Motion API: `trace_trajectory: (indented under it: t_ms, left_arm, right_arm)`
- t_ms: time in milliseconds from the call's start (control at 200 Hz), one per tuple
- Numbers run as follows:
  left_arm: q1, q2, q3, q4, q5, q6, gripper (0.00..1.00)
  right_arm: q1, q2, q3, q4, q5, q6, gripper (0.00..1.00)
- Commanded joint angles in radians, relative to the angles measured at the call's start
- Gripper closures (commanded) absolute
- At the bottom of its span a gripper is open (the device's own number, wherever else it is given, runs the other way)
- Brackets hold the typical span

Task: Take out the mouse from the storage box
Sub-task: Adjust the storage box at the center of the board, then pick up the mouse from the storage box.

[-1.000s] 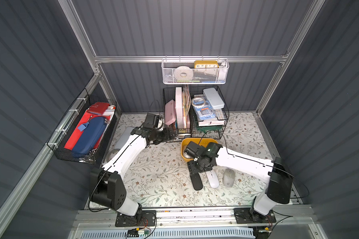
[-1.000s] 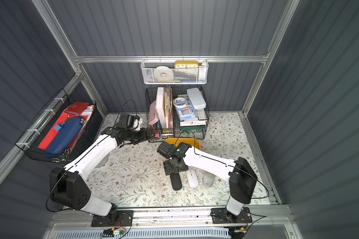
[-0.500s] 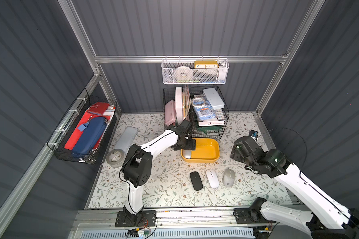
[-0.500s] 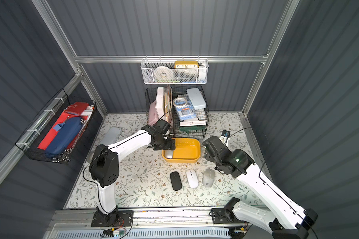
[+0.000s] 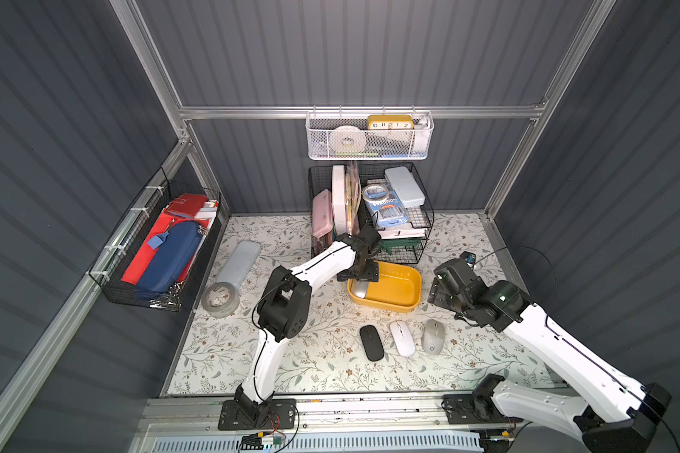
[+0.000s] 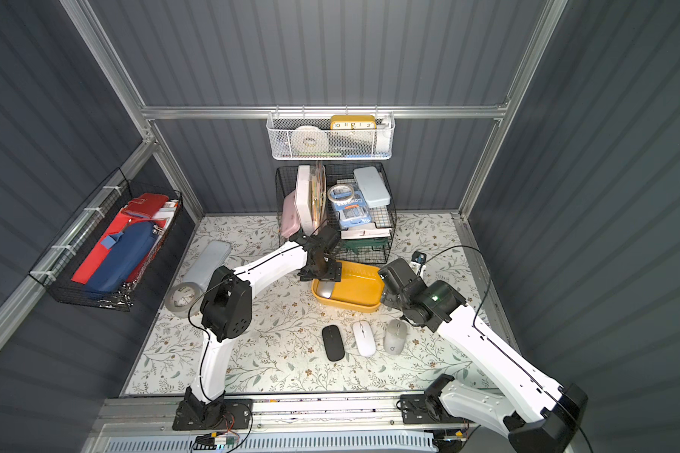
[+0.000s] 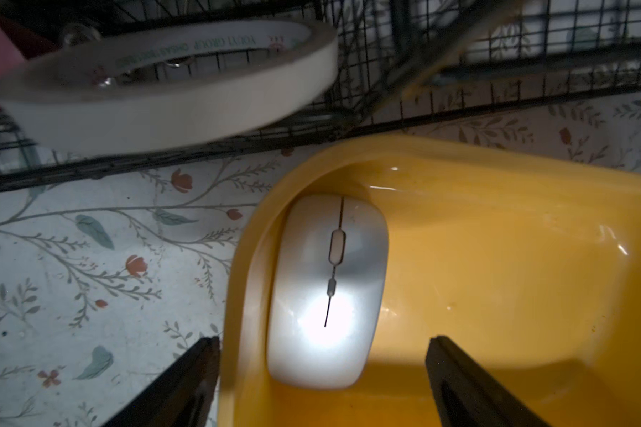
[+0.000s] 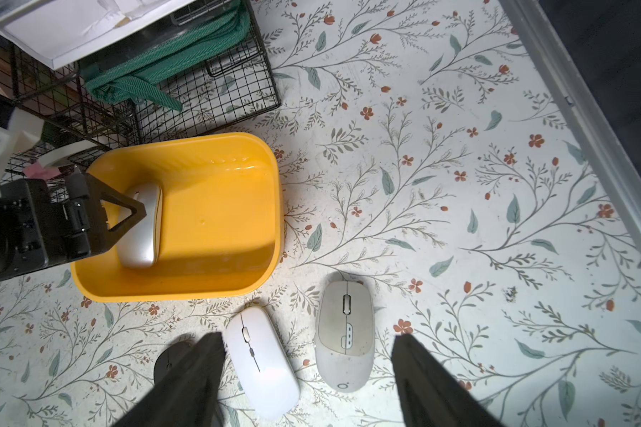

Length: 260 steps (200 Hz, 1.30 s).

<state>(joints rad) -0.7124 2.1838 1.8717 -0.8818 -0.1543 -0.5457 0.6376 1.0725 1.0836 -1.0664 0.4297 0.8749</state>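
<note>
In both top views the storage box (image 5: 393, 292) sits on the floral surface (image 5: 322, 353) just before the black wire basket (image 5: 421, 219), holding one silver mouse (image 5: 359, 289) at its left end, long axis running near to far; the left pincer (image 5: 364, 271) hangs open over it. In the left wrist view the mouse (image 7: 328, 292) lies lengthwise along the box's wall between the spread fingers (image 7: 186, 380), untouched. In the right wrist view the right pincer (image 8: 308, 384) stands open, empty, above three mice on the surface near the box (image 8: 237, 222).
</note>
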Motion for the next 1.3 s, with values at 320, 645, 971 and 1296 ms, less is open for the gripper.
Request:
trace_trajectory:
  t_ms: [320, 645, 971, 1296]
  left_arm:
    - [-0.054, -0.147, 0.031, -0.076, -0.071, -0.033, 0.1]
    - [-0.115, 0.016, 0.072, -0.051, -0.01, -0.002, 0.12]
    - [-0.114, 0.068, 0.049, -0.019, -0.142, -0.144, 0.1]
    - [-0.102, 0.134, 0.036, -0.008, -0.198, -0.15, 0.09]
  right_arm:
    - [-0.004, 0.008, -0.02, 0.06, -0.049, -0.01, 0.24]
    - [-0.007, -0.008, -0.035, 0.053, -0.039, -0.001, 0.24]
    - [-0.013, 0.006, -0.06, 0.072, -0.07, -0.016, 0.23]
    - [-0.019, -0.004, -0.069, 0.063, -0.076, -0.025, 0.23]
